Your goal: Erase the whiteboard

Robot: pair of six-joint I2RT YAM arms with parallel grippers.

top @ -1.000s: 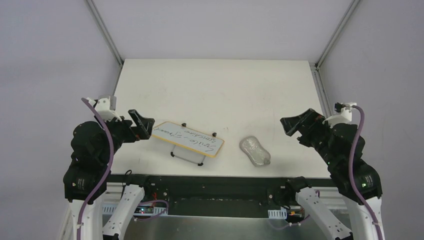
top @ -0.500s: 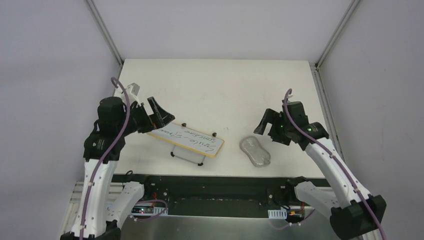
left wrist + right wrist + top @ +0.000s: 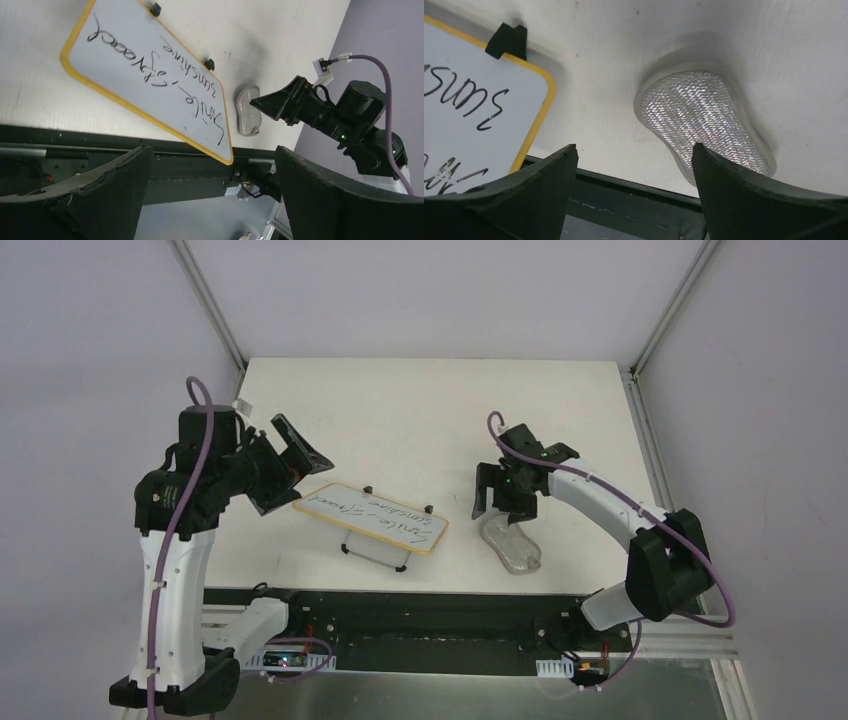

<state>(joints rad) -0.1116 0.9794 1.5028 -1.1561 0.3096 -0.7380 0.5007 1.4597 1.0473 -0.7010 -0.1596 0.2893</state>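
Observation:
The whiteboard [image 3: 375, 518] lies tilted near the table's front edge, its yellow rim around black handwriting. It also shows in the left wrist view [image 3: 150, 80] and the right wrist view [image 3: 469, 125]. The grey lumpy pad [image 3: 512, 543] lies to its right, apart from it, and shows in both wrist views [image 3: 248, 111] [image 3: 704, 120]. My left gripper [image 3: 288, 472] [image 3: 212, 152] is open and empty, above the board's left end. My right gripper [image 3: 505, 495] [image 3: 634, 150] is open and empty, just above the pad's far end.
The white table [image 3: 420, 410] is walled by grey panels with metal posts at the back corners. A black rail [image 3: 420, 605] runs along the near edge, close to the board and the pad.
Both arms have lifted and reached out from their folded poses. The left gripper came over the board's left end. The right gripper swung left to above the pad. Board and pad have not moved.

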